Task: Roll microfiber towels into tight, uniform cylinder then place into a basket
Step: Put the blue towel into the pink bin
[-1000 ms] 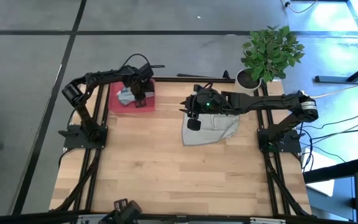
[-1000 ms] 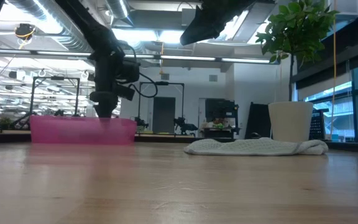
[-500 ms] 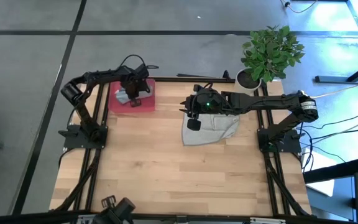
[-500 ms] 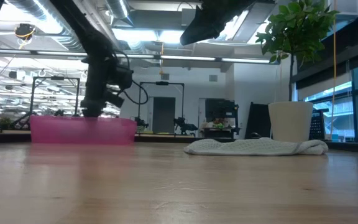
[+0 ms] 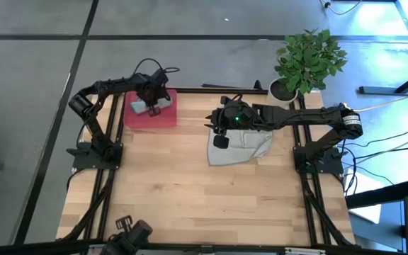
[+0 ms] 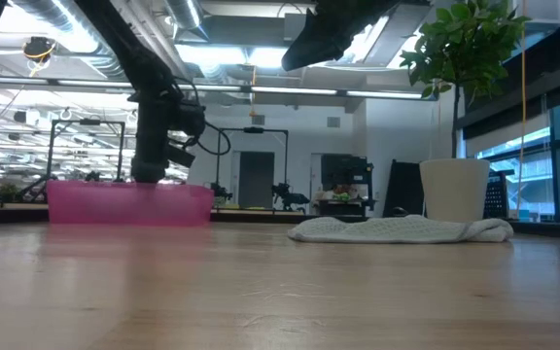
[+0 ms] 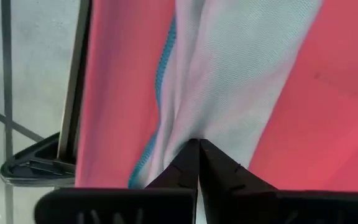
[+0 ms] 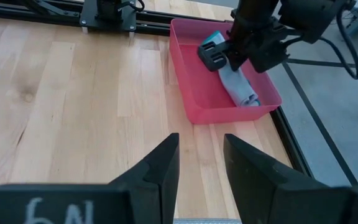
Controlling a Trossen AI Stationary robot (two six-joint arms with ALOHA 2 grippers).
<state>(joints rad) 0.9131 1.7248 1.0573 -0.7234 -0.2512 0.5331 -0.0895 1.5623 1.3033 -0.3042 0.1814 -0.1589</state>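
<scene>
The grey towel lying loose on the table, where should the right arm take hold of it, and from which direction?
The grey towel lies flat and rumpled on the table, not yet rolled. Probably best to come straight down with the right gripper, which hovers open above it, and pinch a raised fold along the towel's left edge. Its low, flat pose gives a sideways approach nothing to catch.

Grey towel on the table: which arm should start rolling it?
Right. The right gripper hovers open directly over the grey towel, while the left gripper is shut on the blue towel in the red basket.
</scene>
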